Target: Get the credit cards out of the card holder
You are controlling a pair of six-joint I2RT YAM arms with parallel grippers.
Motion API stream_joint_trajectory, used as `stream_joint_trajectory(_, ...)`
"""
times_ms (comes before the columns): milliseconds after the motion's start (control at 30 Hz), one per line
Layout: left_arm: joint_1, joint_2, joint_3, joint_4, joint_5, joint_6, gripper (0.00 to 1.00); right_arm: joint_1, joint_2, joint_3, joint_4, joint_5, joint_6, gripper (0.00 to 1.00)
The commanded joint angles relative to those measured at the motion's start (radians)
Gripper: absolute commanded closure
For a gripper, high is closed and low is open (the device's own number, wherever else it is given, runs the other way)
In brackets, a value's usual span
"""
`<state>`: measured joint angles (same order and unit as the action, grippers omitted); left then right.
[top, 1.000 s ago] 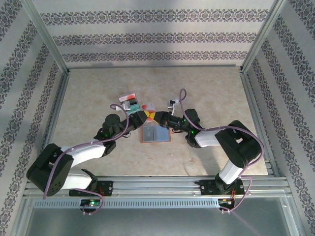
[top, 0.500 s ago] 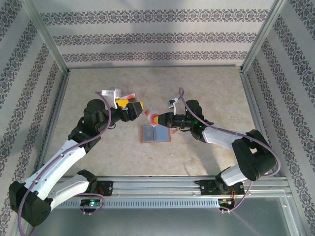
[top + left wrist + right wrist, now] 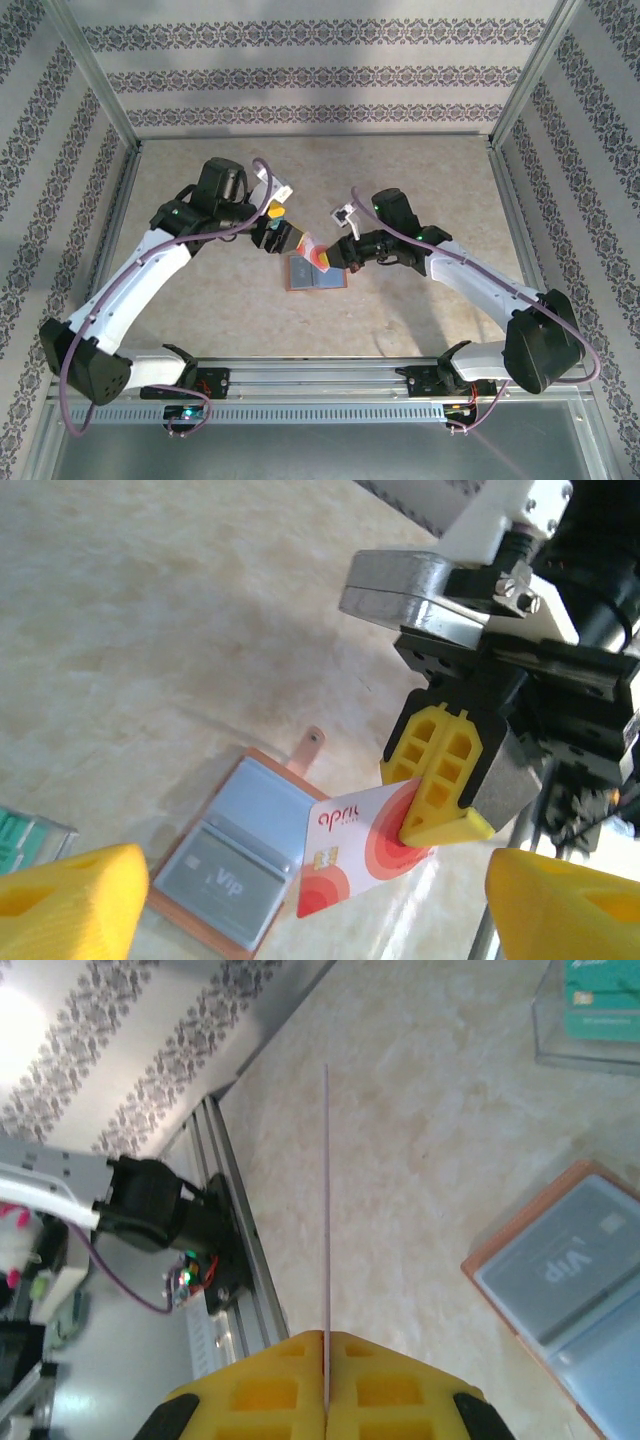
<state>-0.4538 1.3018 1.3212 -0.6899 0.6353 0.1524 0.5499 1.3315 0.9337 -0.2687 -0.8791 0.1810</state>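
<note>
Beige marbled table [image 3: 430, 180]: card holder [image 3: 315, 272] lying open, pockets up; clear case [image 3: 585, 1020] (teal card inside) nearby.

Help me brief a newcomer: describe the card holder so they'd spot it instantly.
On the marbled table, look near its middle. The card holder lies open and flat there: a brown-rimmed bifold with grey-blue pockets, one reading "Vip". The clear box nearby holds something teal and has no brown rim.

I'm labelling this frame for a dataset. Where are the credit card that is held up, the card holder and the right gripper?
credit card [image 3: 352, 856], left wrist view, its white-and-red printed face.
card holder [image 3: 258, 808], left wrist view, upper grey-blue pocket.
right gripper [image 3: 326, 1352], right wrist view, seam between its yellow fingertips.
</note>
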Motion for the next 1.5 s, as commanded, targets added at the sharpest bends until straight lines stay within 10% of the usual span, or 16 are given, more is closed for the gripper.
stream_joint_trajectory(0, 0.02, 0.055, 0.085, -0.22, 0.123, 0.201, 0.2, 0.035, -0.023, 0.076, -0.231, 0.028, -0.193, 0.99)
stream_joint_trajectory(367, 0.012, 0.225, 0.22, -0.461, 0.267, 0.427, 0.41, 0.07, 0.003, 0.192, -0.402, 0.058, -0.316, 0.97)
stream_joint_trajectory(700, -0.001, 0.297, 0.231, -0.468, 0.319, 0.463, 0.41, 0.084, 0.046, 0.269, -0.458, 0.057, -0.359, 0.97)
stream_joint_trajectory(1033, -0.005, 0.297, 0.185, -0.451, 0.399, 0.447, 1.0, 0.051, 0.014, 0.23, -0.366, 0.046, -0.306, 0.89)
stream_joint_trajectory(1467, 0.012, -0.086, -0.262, 0.476, 0.318, -0.177, 1.0, -0.083, -0.248, -0.231, 0.495, 0.054, 0.306, 0.48)
